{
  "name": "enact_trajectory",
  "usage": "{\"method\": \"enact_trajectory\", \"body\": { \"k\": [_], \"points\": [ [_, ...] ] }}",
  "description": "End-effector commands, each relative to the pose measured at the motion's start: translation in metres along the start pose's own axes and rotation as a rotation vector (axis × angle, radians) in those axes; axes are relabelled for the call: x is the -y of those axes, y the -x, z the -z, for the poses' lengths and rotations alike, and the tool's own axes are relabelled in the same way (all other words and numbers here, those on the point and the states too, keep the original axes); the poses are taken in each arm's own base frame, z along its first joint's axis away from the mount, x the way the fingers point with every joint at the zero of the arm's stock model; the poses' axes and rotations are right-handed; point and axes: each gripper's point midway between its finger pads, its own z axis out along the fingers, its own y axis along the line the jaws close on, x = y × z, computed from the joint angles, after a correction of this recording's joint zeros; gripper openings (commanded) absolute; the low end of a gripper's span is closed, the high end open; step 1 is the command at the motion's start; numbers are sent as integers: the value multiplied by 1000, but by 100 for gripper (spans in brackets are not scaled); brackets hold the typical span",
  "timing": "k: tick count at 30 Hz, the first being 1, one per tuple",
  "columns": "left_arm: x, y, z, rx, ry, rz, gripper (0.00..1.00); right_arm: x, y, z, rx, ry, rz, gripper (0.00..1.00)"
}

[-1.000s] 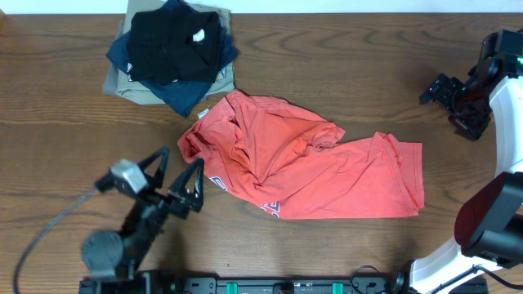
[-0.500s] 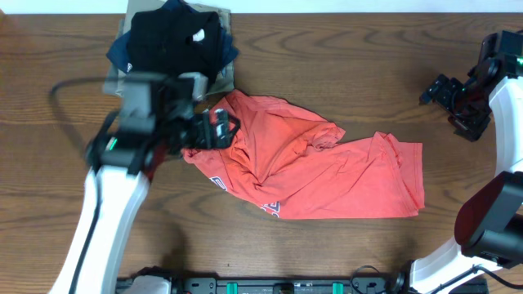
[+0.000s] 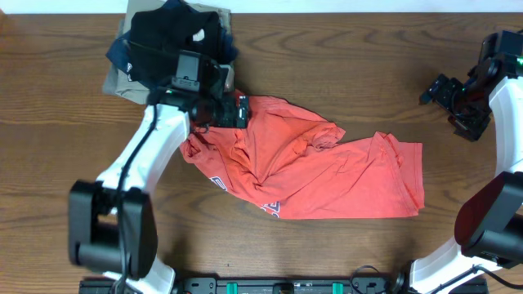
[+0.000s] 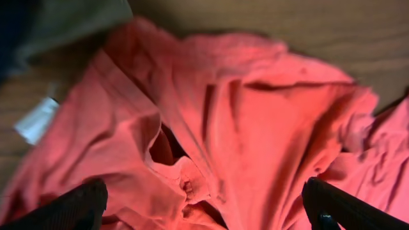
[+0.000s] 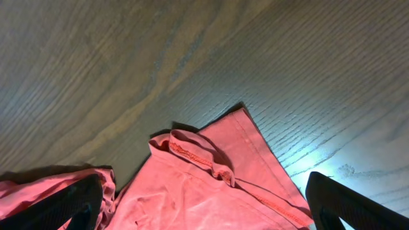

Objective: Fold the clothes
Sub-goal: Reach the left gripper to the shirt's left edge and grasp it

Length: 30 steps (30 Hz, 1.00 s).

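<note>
We can read no text anywhere in these views. The red-orange T-shirt point(image 3: 327, 180) shows scraps of white block lettering point(image 3: 270, 209) along its crumpled lower edge, yet we cannot make out a single letter. A small white tag point(image 4: 36, 120) beside the shirt is too blurred to read

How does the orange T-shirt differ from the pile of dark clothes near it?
The orange T-shirt lies crumpled and spread wide across the middle of the wooden table; the pile sits compact at the far left corner. The T-shirt is one garment; the pile stacks black, navy and khaki pieces. Both are cloth resting on the tabletop.
</note>
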Motion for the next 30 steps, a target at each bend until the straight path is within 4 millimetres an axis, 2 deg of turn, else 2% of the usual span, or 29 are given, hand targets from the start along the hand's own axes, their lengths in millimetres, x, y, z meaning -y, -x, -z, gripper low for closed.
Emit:
{"method": "enact_trajectory", "body": {
  "k": [1,7,11,16,23,26,30],
  "points": [
    [0,-6,-16,-47,-19,68,98,0,-1,0,-2,0,-13,99],
    [-8,-17,-34,-100,2,307,98,0,-1,0,-2,0,-13,99],
    [-12,-15,-35,-89,20,308,98,0,-1,0,-2,0,-13,99],
    [-27,-19,-38,-76,128,400,99,0,-1,0,-2,0,-13,99],
    [-22,-16,-42,-47,162,365,99,0,-1,0,-2,0,-13,99],
    [-21,-12,-43,-30,161,359,90,0,-1,0,-2,0,-13,99],
    [-27,-12,-46,-25,187,396,88,0,-1,0,-2,0,-13,99]
  ]
}}
